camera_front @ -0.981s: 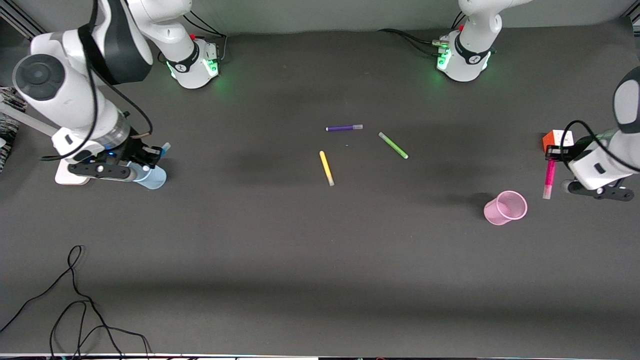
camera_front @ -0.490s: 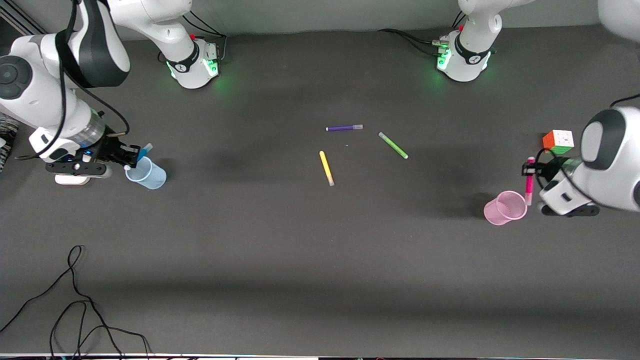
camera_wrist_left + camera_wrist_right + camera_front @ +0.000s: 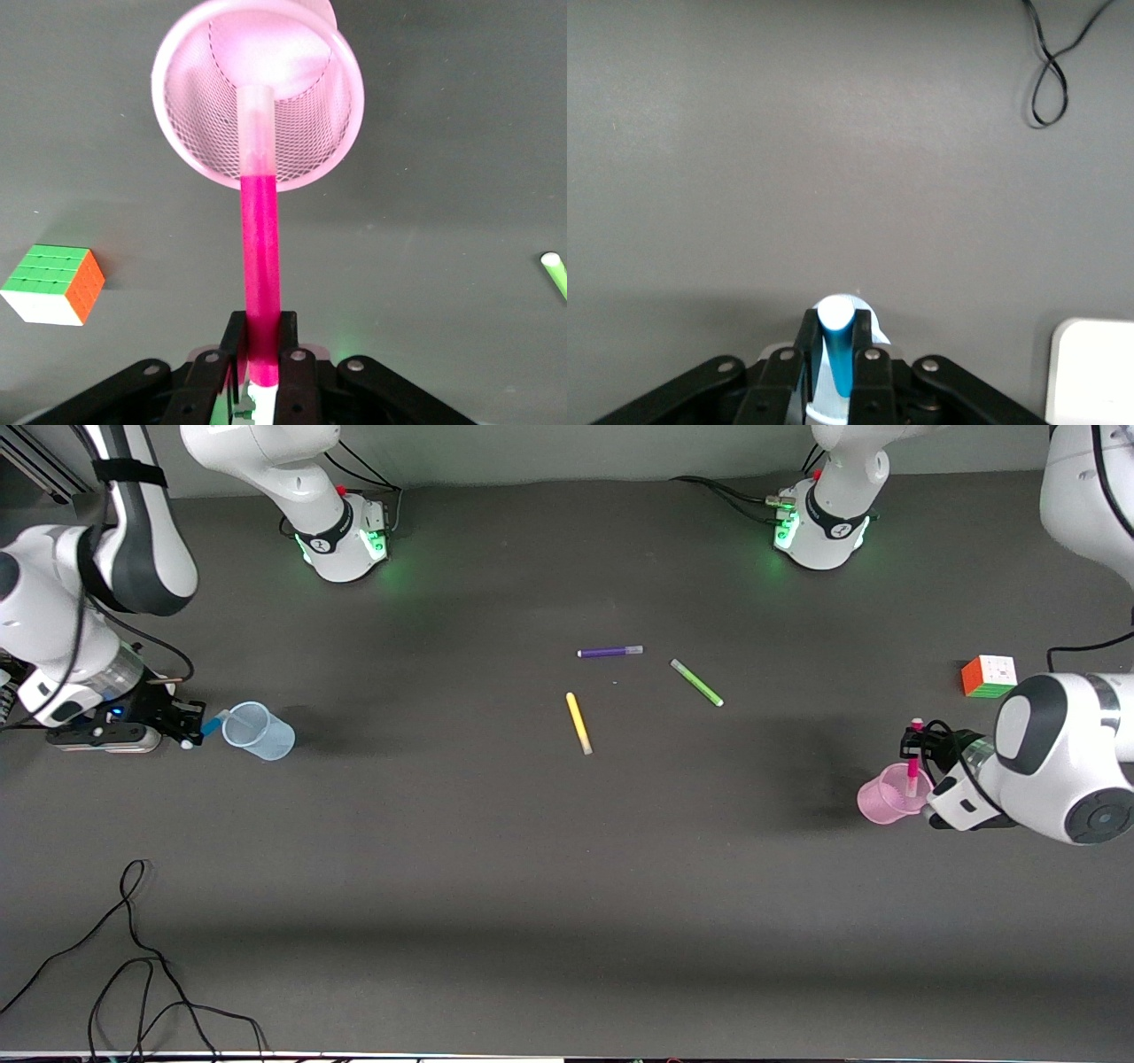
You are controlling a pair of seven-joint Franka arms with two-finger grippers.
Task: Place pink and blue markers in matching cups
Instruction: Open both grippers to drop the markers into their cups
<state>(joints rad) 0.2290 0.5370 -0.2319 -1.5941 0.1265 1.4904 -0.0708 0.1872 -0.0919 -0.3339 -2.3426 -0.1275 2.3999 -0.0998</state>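
Two glossy white arms (image 3: 1054, 762) with black joint bands and dark grey end caps. Both bases (image 3: 341, 536) glow green, each with a small black logo ring. Black cables loop along the wrists. The gripper (image 3: 257, 376) bodies are matte black, with silver screw heads.

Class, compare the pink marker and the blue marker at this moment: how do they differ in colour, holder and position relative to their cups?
The pink marker is magenta; the blue marker is bright blue.
The left gripper holds the pink marker; the right gripper holds the blue marker.
The pink marker's pale end is inside the pink cup; the blue marker's is at the blue cup's mouth.
Both are clamped between shut fingers.
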